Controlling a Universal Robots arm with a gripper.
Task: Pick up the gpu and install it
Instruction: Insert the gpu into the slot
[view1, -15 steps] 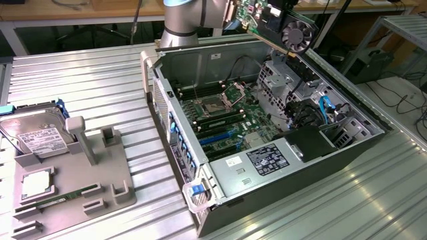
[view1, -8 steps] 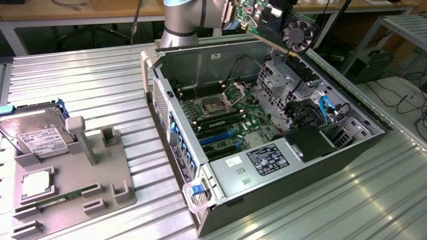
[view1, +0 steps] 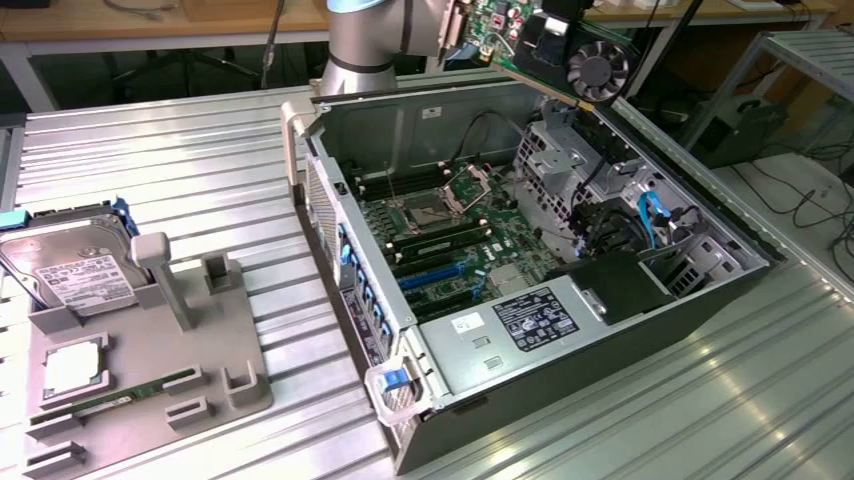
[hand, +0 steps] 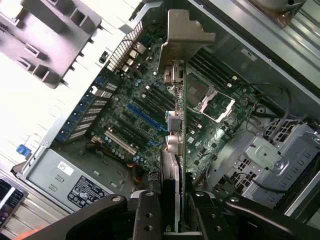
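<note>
"Gripper (hand: 172, 215) — is it holding something?"
"Yes. Its two fingers (hand: 145, 212) are squeezed onto the thin edge of the gpu (hand: 176, 125), one on each side."
"Where is the gpu?"
"Up in the air, over the far side of the open computer case (view1: 314, 190), tilted, its round black fan (view1: 597, 68) facing the exterior view."
"Is it touching the board?"
"No. It hangs edge-on above the green motherboard (hand: 125, 95), its pale metal bracket (hand: 186, 40) toward the case wall with the holes."
"Is there room?"
"The case is wide open on top — the drive cage (view1: 561, 150) stands on the exterior view's right, and the grey tray (view1: 200, 340) sits well apart on the exterior view's left."
</note>
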